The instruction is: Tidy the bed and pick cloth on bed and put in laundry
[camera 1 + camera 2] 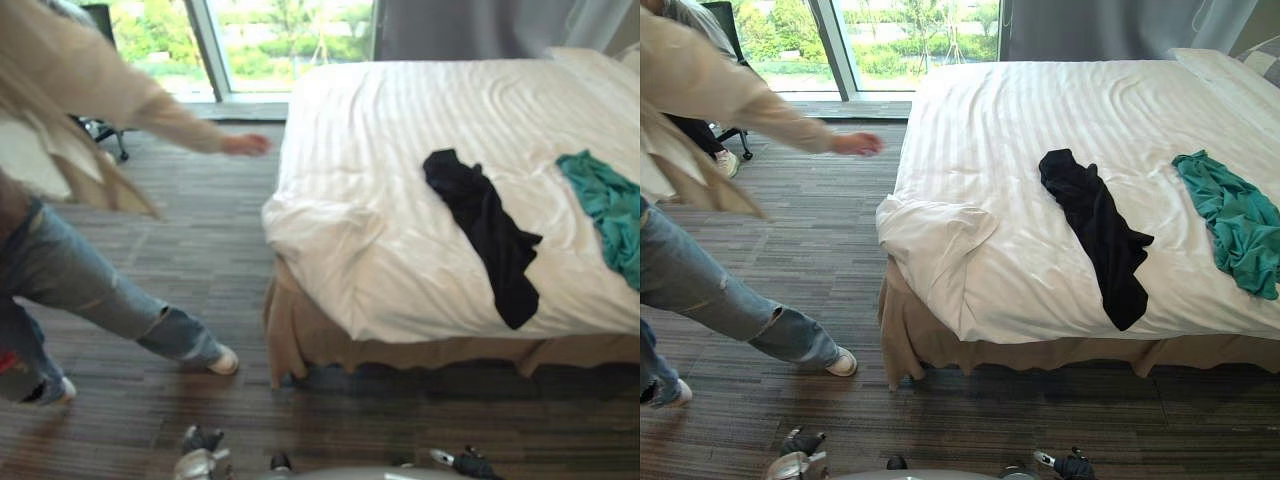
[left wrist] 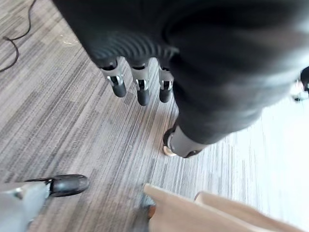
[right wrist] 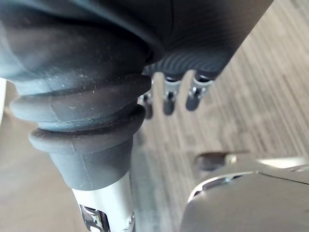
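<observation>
The bed [image 1: 1060, 110] lies ahead of me and to my right, spread with a white striped cover [image 1: 1040, 270] that is bunched and folded at the near left corner, with a beige skirt showing beneath it along the near side. Grey striped carpet [image 1: 820, 250] runs from my feet past the bed's left side to the window [image 1: 900, 40] at the far end. A person [image 1: 700, 120] in a beige top and blue jeans stands on my left on that carpet, one arm stretched toward the bed, the hand near its left edge but apart from it. A pillow [image 1: 1230, 70] sits at the far right of the bed. The black cloth [image 1: 1095, 225] lies stretched out on the cover about mid-bed, its near end just short of the bed's near edge. The teal cloth [image 1: 1230, 220] lies crumpled to its right, apart from it, close to the right of my view. My left hand [image 2: 141, 89] hangs low over the carpet, fingers loose and straight, thumb apart, holding nothing. My right hand [image 3: 169, 96] hangs likewise over the carpet, fingers relaxed and empty.
</observation>
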